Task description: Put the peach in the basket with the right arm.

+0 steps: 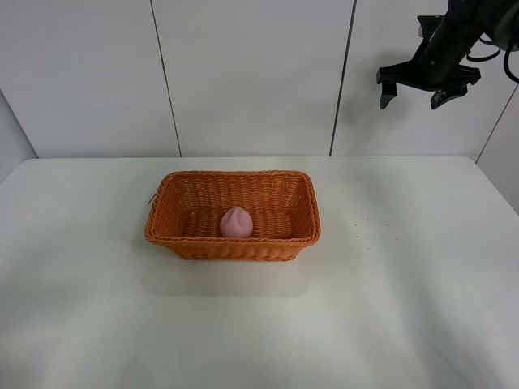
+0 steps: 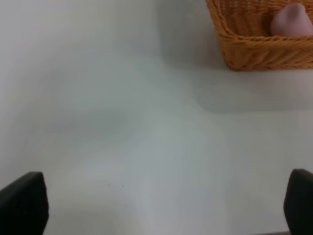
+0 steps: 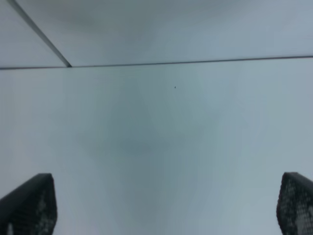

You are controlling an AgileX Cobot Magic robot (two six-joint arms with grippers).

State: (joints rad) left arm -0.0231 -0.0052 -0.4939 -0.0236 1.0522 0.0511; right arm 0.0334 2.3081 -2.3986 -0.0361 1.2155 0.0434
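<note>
The pale pink peach [image 1: 236,222] lies inside the orange-brown wicker basket [image 1: 182,239], near its front wall at the middle of the table. The left wrist view catches a corner of the basket [image 2: 254,51] with the peach [image 2: 292,21] in it. My right gripper [image 1: 417,91] hangs high at the upper right, far above and to the right of the basket, open and empty. In the right wrist view its fingers [image 3: 30,205] stand wide apart over bare white surface. My left gripper [image 2: 161,205] is open too, with nothing between its fingers, and it is out of the exterior view.
The white table [image 1: 405,308] spreads around the basket, backed by a white panelled wall [image 1: 243,73] with dark seams. A black cable trails from the right arm [image 1: 478,24] at the upper right corner.
</note>
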